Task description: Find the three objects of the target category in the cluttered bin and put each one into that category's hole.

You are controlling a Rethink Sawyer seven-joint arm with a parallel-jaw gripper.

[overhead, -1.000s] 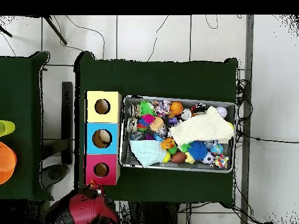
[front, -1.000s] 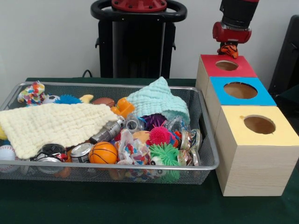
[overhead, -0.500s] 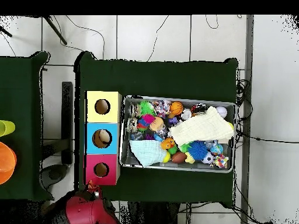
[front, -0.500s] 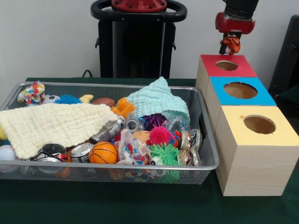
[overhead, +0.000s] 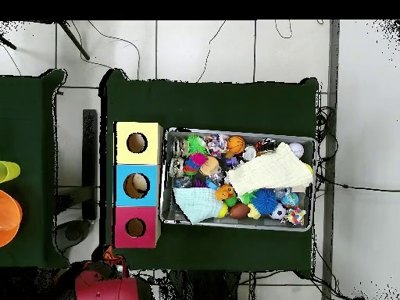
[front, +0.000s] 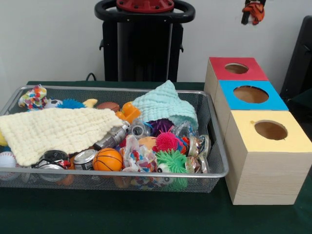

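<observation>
My gripper point(front: 253, 5) is at the top edge of the front view, high above and behind the red-topped box point(front: 219, 66). It is shut on a small orange, black-striped plush toy point(front: 255, 12) that hangs from it. In the overhead view the toy point(overhead: 109, 254) is off the table, past the red box point(overhead: 123, 227). The blue-topped box point(front: 229, 90) and yellow-topped box point(front: 243, 122) stand in a row with it, each with a round hole. The wire bin point(front: 146, 173) holds balls, spiky toys, cans and two cloths.
A cream cloth point(front: 53, 130) covers the bin's left half and a mint cloth point(front: 165, 105) lies at its back. An orange basketball point(front: 107, 159) sits near the front rim. Something pale shows inside the blue box's hole point(overhead: 137, 185). The boxes stand tight against the bin.
The gripper has risen almost straight up from behind the red box's hole, carrying the orange striped toy up to the picture's top edge. The bin's contents are unmoved.
</observation>
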